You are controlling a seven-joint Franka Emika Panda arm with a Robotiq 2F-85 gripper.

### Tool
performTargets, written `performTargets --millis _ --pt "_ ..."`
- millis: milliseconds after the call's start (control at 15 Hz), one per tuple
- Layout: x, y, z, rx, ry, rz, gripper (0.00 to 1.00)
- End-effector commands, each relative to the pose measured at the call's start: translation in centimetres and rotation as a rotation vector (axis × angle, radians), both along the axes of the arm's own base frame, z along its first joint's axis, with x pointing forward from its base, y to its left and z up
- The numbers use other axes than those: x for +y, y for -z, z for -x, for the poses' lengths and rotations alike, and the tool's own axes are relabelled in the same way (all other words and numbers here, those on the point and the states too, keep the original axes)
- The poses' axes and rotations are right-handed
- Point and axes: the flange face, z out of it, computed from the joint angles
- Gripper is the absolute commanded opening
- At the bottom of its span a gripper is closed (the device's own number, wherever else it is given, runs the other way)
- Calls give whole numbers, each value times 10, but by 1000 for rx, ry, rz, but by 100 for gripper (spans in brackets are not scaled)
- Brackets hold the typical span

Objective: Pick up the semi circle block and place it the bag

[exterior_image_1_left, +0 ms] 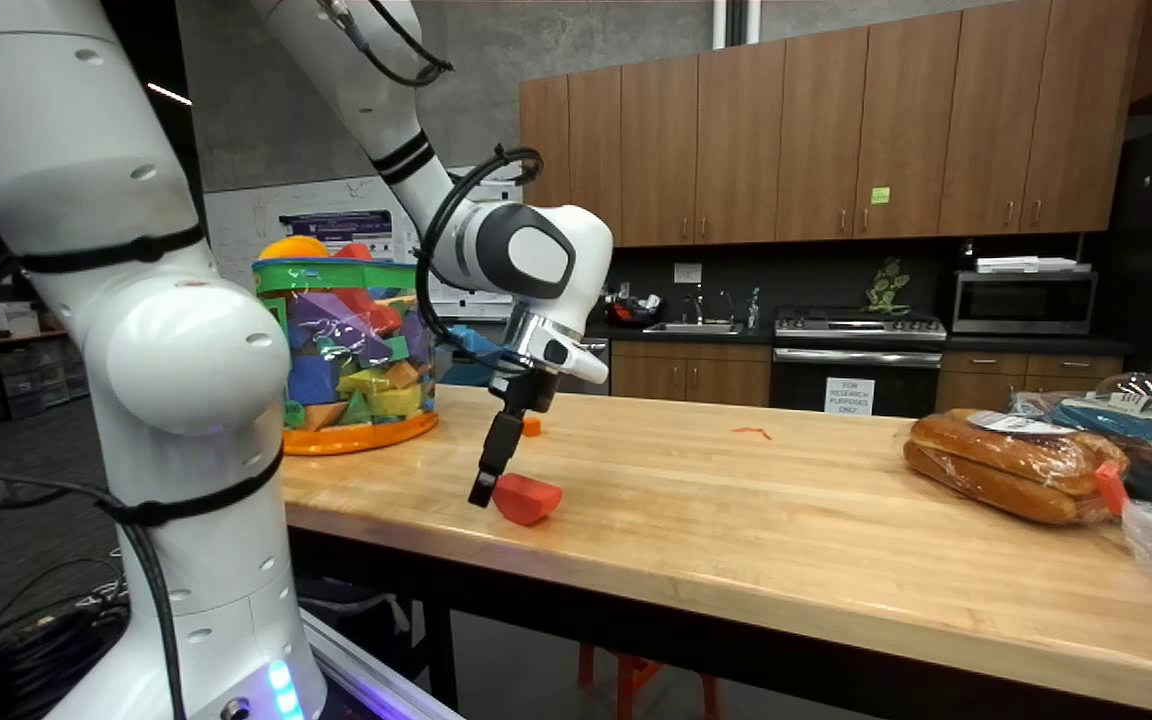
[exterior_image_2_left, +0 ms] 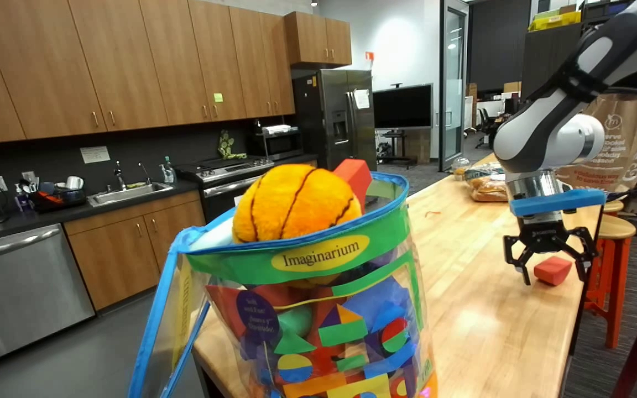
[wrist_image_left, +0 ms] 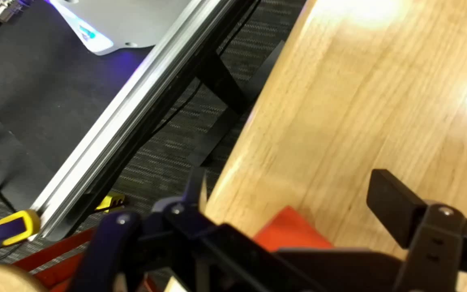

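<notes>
The red semi circle block [exterior_image_1_left: 528,498] lies on the wooden table near its edge; it also shows in an exterior view [exterior_image_2_left: 552,271]. In the wrist view the block [wrist_image_left: 288,233] is partly hidden behind the gripper's body. My gripper [exterior_image_2_left: 554,276] is open and empty, pointing down, with its fingers spread wide near the block. In an exterior view the fingertips [exterior_image_1_left: 482,488] are just beside the block, slightly above the table. The multicoloured bag [exterior_image_1_left: 336,275] stands on the table, full of blocks. Its top is open, with the green band [exterior_image_2_left: 374,239] and an orange ball on top.
Wrapped bread [exterior_image_1_left: 1006,465] lies at the table's far end. A small orange piece [exterior_image_1_left: 532,427] is near the bag, and a thin orange strip [exterior_image_1_left: 752,432] lies farther along. The bag's blue-edged lid [exterior_image_2_left: 155,326] hangs down at its side. Stools [exterior_image_2_left: 617,237] stand by the table.
</notes>
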Motion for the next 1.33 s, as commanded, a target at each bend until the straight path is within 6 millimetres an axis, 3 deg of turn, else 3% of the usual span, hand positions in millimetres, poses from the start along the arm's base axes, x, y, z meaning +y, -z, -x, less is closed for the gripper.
performTargets --millis 0,133,267,400,533,933,1267 --pt "-18 -34 -1 -73 101 154 100" --pt "-23 -45 9 -122 152 231 100" --pt "-31 -62 -3 -158 184 290 100" --pt "-27 -65 4 -167 160 303 100" --pt "-21 -68 -4 -172 128 262 100" --pt "8 -42 -11 -122 126 104 100" --pt "18 -18 -11 -68 132 58 100"
